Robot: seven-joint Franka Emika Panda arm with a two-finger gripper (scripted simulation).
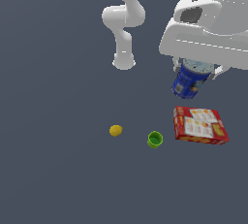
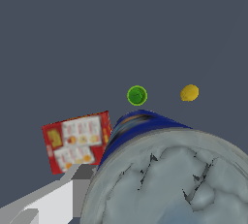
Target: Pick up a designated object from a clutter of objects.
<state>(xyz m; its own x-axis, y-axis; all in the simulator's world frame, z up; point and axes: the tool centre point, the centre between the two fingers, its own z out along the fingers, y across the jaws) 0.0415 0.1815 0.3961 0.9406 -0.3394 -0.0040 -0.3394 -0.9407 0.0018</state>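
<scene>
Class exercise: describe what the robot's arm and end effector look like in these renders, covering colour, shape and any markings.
The arm is smooth glossy white, built from rounded tubular links with bulbous joints. The end effector sits under a broad white blocky housing with a dark grey recessed panel. No cables, logos or markings are visible.

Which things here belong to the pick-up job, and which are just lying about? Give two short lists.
Job:
- can, blue, tilted, held off the floor
- gripper, closed around the can

Lying about:
- box, red, flat on the floor
- cup, green
- lemon
</scene>
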